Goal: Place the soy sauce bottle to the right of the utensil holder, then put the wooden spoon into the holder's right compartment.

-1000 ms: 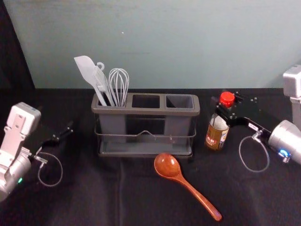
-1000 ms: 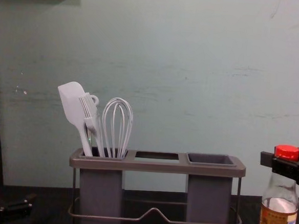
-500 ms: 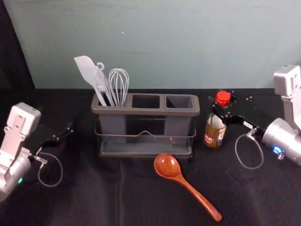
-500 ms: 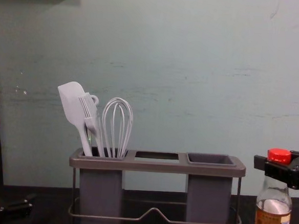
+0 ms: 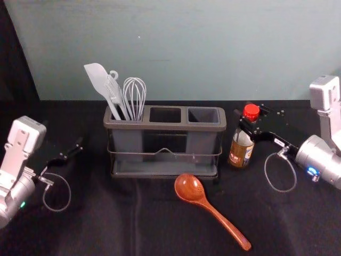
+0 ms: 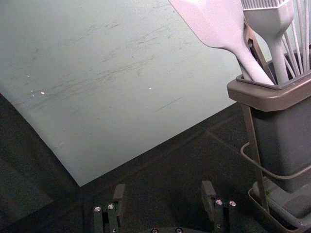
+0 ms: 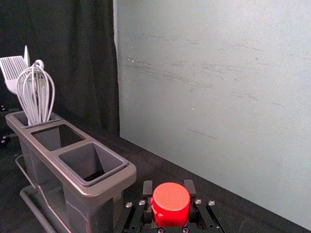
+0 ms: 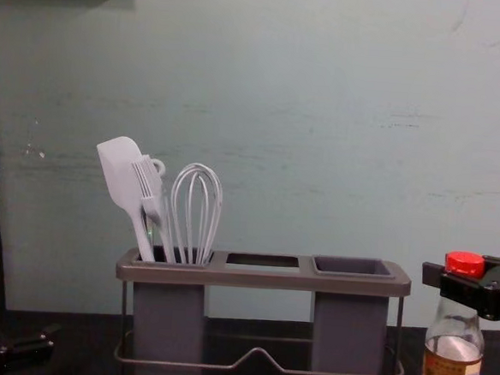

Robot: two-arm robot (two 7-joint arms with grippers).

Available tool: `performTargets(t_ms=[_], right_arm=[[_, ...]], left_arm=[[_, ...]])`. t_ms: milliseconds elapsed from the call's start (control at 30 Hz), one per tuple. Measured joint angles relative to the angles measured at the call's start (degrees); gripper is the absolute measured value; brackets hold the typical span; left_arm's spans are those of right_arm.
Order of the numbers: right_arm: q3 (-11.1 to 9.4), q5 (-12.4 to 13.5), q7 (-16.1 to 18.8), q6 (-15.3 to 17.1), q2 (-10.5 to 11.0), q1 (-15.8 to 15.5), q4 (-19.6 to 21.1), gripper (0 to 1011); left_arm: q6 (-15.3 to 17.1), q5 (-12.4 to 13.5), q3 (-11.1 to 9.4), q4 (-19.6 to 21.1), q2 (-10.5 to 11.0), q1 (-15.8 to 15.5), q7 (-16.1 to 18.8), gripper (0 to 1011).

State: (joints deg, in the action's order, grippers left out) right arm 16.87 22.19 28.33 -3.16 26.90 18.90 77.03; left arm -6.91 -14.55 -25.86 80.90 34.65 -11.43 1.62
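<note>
One bottle [image 5: 241, 152] in right hand [image 8: 449, 283]

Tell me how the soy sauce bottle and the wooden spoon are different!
The soy sauce bottle stands upright, but the wooden spoon lies down. The right gripper holds the bottle, while nothing holds the spoon. The bottle has a red cap; the spoon is reddish-brown. Both are outside the utensil holder.

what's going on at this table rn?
The right gripper grips the upright soy sauce bottle near its top, just right of the utensil holder. The wooden spoon lies in front of the holder, not yet in the empty right compartment. The left gripper is open and idle, left of the holder.
</note>
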Motion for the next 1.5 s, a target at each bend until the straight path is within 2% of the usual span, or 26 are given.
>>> performTargets(t_ms=[600,733,833,967,1000,1067,1100,1233,1300,1500], right_arm=[[0.0,0.0,0.0,0.1,0.1,0.0,0.1,399],[0.1,0.0,0.0,0.1,0.1,0.0,0.2,510],[0.1,0.0,0.0,0.2,0.1,0.0,0.2,651],[0.1,0.0,0.0,0.2,0.1,0.0,0.2,733],[0.1,0.0,0.0,0.2,0.1,0.0,0.2,789],[0.1,0.0,0.0,0.2,0.1,0.0,0.2,820],[0.1,0.0,0.0,0.2,0.1,0.0,0.2,872],[0.1,0.0,0.0,0.2,0.1,0.0,0.2,973],[0.1,0.0,0.0,0.2,0.1,0.0,0.2,1004],[0.1,-0.2,-0.2,0.3,0.2,-0.1,0.4,1004]], left_arm=[[0.0,0.0,0.0,0.0,0.0,0.0,0.0,1011],[0.0,0.0,0.0,0.0,0.0,0.0,0.0,1012],[0.0,0.0,0.0,0.0,0.0,0.0,0.0,1011],[0.0,0.0,0.0,0.0,0.0,0.0,0.0,1011],[0.0,0.0,0.0,0.0,0.0,0.0,0.0,1011],[0.0,0.0,0.0,0.0,0.0,0.0,0.0,1011],[0.0,0.0,0.0,0.0,0.0,0.0,0.0,1011],[0.0,0.0,0.0,0.0,0.0,0.0,0.0,1011],[0.0,0.0,0.0,0.0,0.0,0.0,0.0,1011],[0.0,0.0,0.0,0.0,0.0,0.0,0.0,1011]])
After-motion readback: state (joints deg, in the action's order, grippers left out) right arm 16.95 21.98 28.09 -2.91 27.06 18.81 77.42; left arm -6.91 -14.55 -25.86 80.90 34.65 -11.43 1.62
